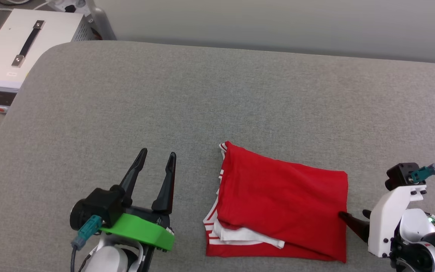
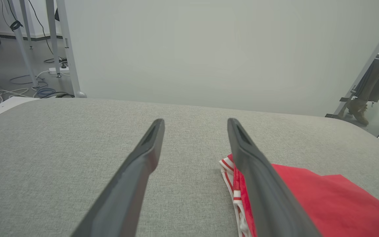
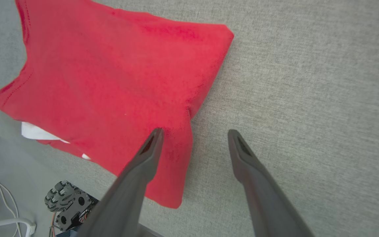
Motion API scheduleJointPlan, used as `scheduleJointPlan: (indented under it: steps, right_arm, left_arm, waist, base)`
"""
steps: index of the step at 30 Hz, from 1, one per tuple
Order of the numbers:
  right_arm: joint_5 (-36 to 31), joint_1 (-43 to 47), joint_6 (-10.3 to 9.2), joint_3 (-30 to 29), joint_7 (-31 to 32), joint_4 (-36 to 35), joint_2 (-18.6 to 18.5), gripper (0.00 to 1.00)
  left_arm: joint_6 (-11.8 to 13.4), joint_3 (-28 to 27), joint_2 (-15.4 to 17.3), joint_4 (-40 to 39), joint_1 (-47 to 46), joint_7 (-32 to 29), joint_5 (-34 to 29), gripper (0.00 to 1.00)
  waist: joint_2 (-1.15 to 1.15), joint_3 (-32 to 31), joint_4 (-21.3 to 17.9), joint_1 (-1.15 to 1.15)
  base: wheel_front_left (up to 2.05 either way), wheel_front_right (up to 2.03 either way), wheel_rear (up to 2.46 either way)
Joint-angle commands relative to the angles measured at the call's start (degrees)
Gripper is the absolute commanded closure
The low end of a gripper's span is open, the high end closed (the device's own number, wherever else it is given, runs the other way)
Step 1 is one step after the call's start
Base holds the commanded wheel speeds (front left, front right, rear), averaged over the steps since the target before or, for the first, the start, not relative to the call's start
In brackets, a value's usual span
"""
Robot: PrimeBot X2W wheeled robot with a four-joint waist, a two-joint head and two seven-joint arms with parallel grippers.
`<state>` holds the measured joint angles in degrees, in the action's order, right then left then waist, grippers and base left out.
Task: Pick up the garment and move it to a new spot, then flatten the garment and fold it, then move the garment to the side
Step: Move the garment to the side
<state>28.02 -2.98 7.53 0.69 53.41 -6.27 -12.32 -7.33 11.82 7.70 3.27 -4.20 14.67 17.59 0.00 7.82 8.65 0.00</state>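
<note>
The garment (image 1: 281, 204) lies folded into a red rectangle near the grey table's front edge, with white sleeve cloth and striped trim showing at its left side. My left gripper (image 1: 158, 153) stands open to its left, fingers pointing away, nothing between them. In the left wrist view the left gripper (image 2: 196, 121) hovers over bare table, the garment (image 2: 324, 200) beside its right finger. My right gripper (image 1: 353, 215) is open at the garment's right edge. The right wrist view has the right gripper (image 3: 195, 131) with one finger over the garment (image 3: 110, 75) and the other over the table.
The grey cloth-covered table (image 1: 202, 94) stretches far beyond the garment. A white box with a black handle (image 1: 25, 45) stands off its far left corner. Past the table's right end are a person's leg and boot (image 2: 370, 85). The robot's wheeled base (image 3: 66, 204) shows below the front edge.
</note>
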Motion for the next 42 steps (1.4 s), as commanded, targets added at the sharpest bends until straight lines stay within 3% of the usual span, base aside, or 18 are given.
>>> scheduleJointPlan:
  steps: [1,5,15,16,18,26,32,42]
  right_arm:
    - [-1.14,-1.51,-0.04,-0.45,1.23,0.27,1.06,0.0]
    - [-3.83,-3.08,-0.04,-2.05,5.44,2.01,4.27,0.0]
    - [-5.57,-2.01,-0.04,1.09,5.16,5.71,3.81,0.0]
    - [-5.69,-1.88,-0.04,1.42,4.96,6.33,3.64,0.23]
    - [-6.01,-1.8,-0.04,2.52,4.08,7.4,2.92,1.0]
    - [-5.73,-2.79,-0.04,4.75,-1.21,9.61,0.89,1.0]
    - [-6.85,-3.85,-0.04,8.15,-4.84,7.05,-3.57,1.0]
    - [-8.83,-8.62,-0.04,16.9,-7.86,-1.02,-23.32,1.0]
  left_arm:
    - [-0.15,0.07,-0.25,0.01,-1.4,0.33,-0.45,0.0]
    - [-0.15,0.26,-0.69,0.29,-2.42,0.33,-0.32,0.0]
    - [-0.15,1.04,-1.16,0.65,-3.38,0.33,-0.48,0.0]
    - [-0.15,1.13,-1.16,0.73,-3.4,0.33,-0.54,0.0]
    - [-0.15,1.36,-1.11,0.88,-3.39,0.33,-0.63,0.0]
    - [-0.15,1.78,-0.17,1.44,-2.46,0.33,-0.84,0.0]
    - [-0.15,2.43,0.27,1.31,-1.36,0.33,-0.78,0.0]
    - [-0.15,7.46,-0.52,-0.32,-4.05,0.33,-1.95,0.0]
  waist:
    - [0.0,2.02,2.04,0.0]
    - [0.0,4.19,4.73,0.0]
    - [0.0,5.61,6.89,0.0]
    - [0.0,5.54,6.95,0.0]
    - [0.0,5.32,7.01,0.0]
    - [0.0,2.55,4.89,0.0]
    - [0.0,1.09,0.13,0.0]
    - [0.0,6.28,-10.42,0.0]
  base:
    - [0.0,0.0,0.0]
    - [0.0,0.0,0.0]
    - [0.0,0.0,0.0]
    - [0.0,0.0,0.0]
    - [0.0,0.0,0.0]
    - [0.0,0.0,0.0]
    - [0.0,0.0,0.0]
    - [0.0,0.0,0.0]
